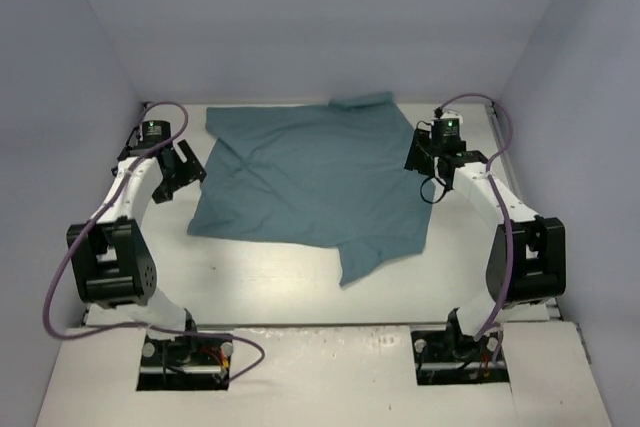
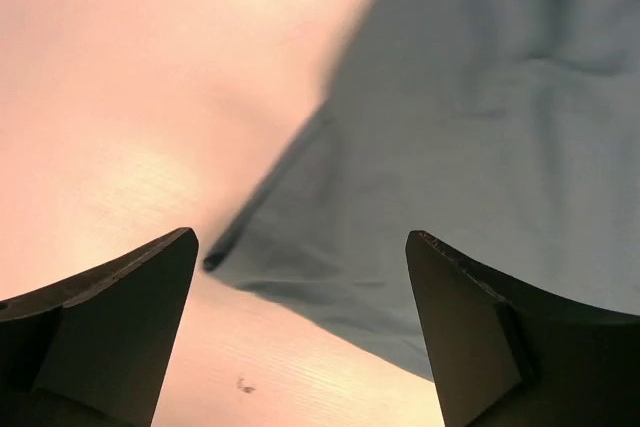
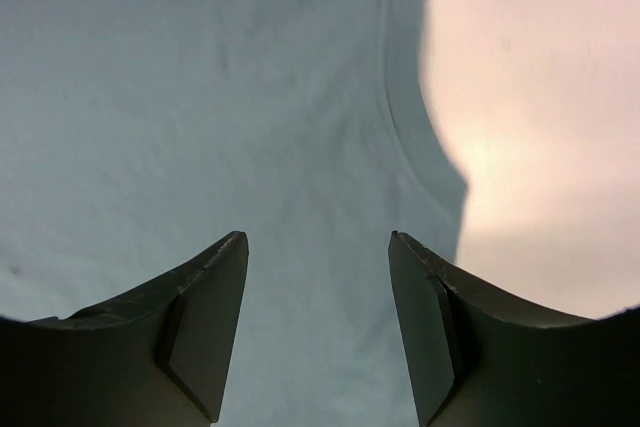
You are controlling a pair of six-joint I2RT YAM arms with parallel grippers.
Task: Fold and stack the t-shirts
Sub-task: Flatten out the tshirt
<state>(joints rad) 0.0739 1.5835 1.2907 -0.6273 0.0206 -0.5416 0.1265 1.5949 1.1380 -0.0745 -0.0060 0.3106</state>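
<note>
The t-shirt (image 1: 310, 182) lies spread on the table (image 1: 260, 287), first fold apparently pending; left claw (image 1: 182, 171) and right claw (image 1: 426, 161), both open and empty at its edges, must next pinch cloth.

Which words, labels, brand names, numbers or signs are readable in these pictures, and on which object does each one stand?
None: no text is readable in any view.
The t-shirt is plain teal, with no print or tag showing.
The left arm and right arm each show a green light, but no legible lettering.
</note>
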